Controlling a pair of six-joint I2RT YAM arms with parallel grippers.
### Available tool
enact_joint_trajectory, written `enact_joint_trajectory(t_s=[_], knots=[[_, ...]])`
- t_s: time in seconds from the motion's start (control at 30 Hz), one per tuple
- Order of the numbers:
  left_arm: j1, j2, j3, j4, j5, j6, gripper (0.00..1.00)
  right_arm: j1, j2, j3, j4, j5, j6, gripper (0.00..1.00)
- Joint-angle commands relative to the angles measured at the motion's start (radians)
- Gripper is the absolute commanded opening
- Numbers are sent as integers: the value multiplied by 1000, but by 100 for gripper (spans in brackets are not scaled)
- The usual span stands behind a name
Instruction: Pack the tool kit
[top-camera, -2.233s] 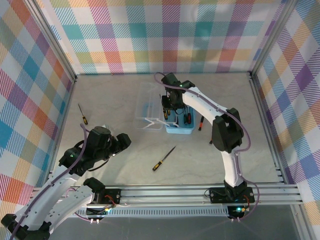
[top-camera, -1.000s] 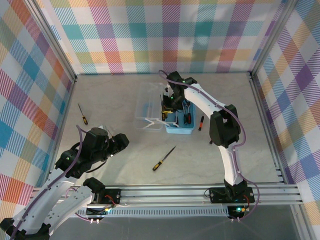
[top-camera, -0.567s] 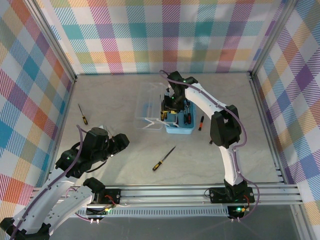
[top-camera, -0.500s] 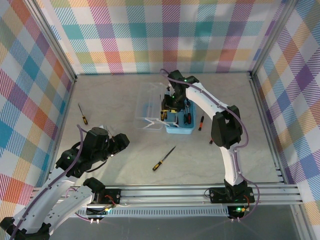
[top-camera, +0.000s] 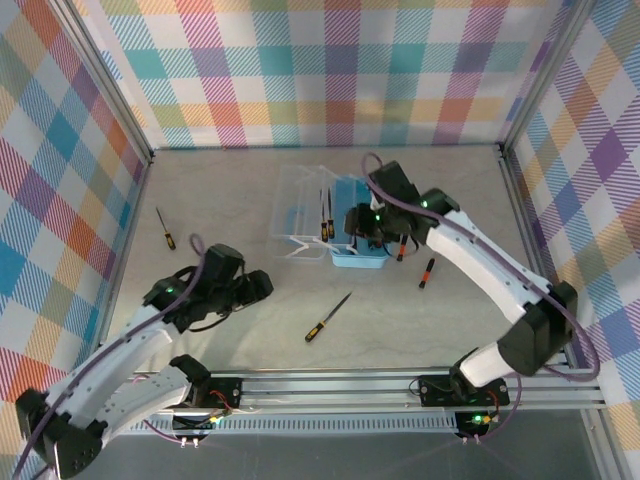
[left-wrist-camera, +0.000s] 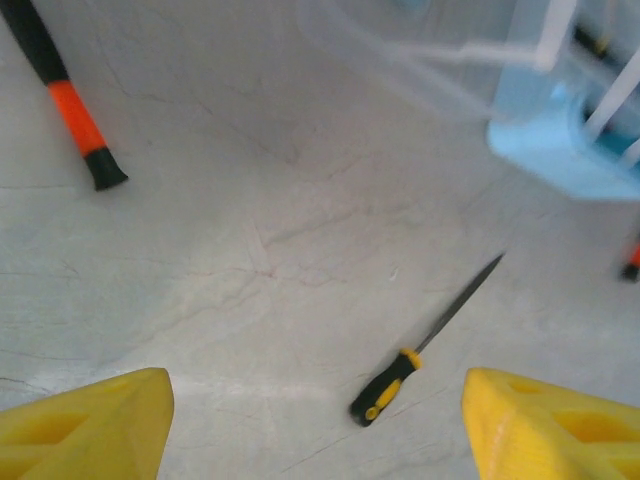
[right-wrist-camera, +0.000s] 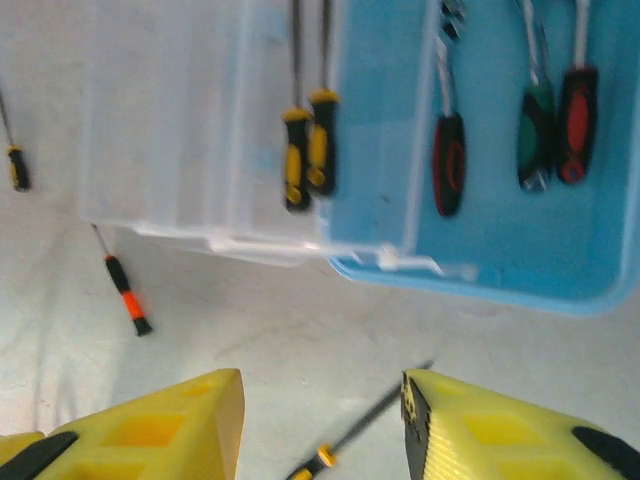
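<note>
The left gripper gapes wide and empty, a yellow-black screwdriver lying just ahead between its jaws, while the right gripper, partly open and empty, hangs short of the blue case

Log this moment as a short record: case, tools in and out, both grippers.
case: light-blue case, clear lid open beside it
in case: black-red screwdriver, green screwdriver, red screwdriver
on lid, by case edge: two yellow-handled screwdrivers
loose on table: yellow-black screwdriver, black-orange screwdriver, red-black screwdriver
left gripper: open, empty
right gripper: open, empty
</note>
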Motion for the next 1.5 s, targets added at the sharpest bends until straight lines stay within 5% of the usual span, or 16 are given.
enact_joint_trajectory(t_s=[0.0,0.2,0.53,1.1,1.47], knots=[[-110,80,43,-2,-30,77,75,-3,-65,-173,59,53,89,46],[-309,315,137,-45,-131,154,72,-4,-239,-415,76,77,143,46],[-501,586,217,12,-119,206,66,-5,-374,-599,78,84,206,45],[-523,794,226,105,-137,208,45,-5,-445,-620,44,83,194,46],[-530,831,246,127,-147,220,7,-5,-502,-630,16,93,192,47]])
